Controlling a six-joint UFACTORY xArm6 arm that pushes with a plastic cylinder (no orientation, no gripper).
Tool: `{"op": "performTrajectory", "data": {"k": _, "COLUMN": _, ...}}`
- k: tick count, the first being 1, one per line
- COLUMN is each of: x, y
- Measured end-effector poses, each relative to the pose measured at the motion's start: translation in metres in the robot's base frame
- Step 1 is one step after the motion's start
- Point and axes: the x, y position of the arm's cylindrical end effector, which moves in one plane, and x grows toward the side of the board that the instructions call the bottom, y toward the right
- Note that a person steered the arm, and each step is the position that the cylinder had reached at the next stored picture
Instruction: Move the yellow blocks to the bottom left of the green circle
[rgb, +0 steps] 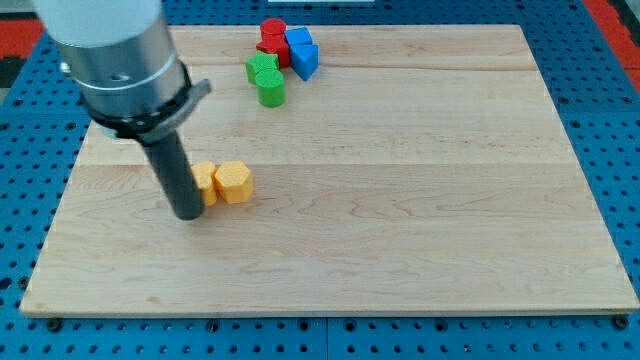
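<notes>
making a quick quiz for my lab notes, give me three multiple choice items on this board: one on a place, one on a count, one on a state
1. Where do the yellow blocks lie relative to the green circle?
A. toward the view's bottom left
B. toward the view's top right
C. straight to the view's right

2. How many blue blocks sit in the cluster at the view's top?
A. none
B. two
C. four

3. How does my tip stand to the yellow blocks?
A. far off at the view's right edge
B. resting on top of them
C. right at their left side

Key: 1 A, they sit lower and further left. 2 B, the blue blocks are a pair beside the red ones. 3 C, the rod overlaps the left yellow block's edge.
</notes>
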Motion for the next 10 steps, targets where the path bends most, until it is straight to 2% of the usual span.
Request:
{"op": "performTrajectory", "data": {"k": 1, "x": -0.02, "y": 0.053}}
{"op": "performTrajectory", "data": {"k": 2, "x": -0.068, "y": 0.093}}
{"op": "performTrajectory", "data": {"k": 3, "x": -0.097, "y": 0.095}}
{"op": "performTrajectory", "data": {"k": 4, "x": -0.021, "y": 0.134}}
{"op": "performTrajectory", "data": {"k": 5, "x": -0.019, "y": 0.067}}
{"op": "performTrajectory", "data": {"k": 6, "x": -0.048, "y": 0.027}}
{"op": "performTrajectory", "data": {"k": 7, "x": -0.077, "y": 0.003}}
{"op": "performTrajectory", "data": {"k": 8, "x": -0.131, "y": 0.017}}
{"op": "performTrajectory", "data": {"k": 9, "x": -0.105, "y": 0.023}}
{"op": "performTrajectory", "data": {"k": 10, "x": -0.105, "y": -0.016}}
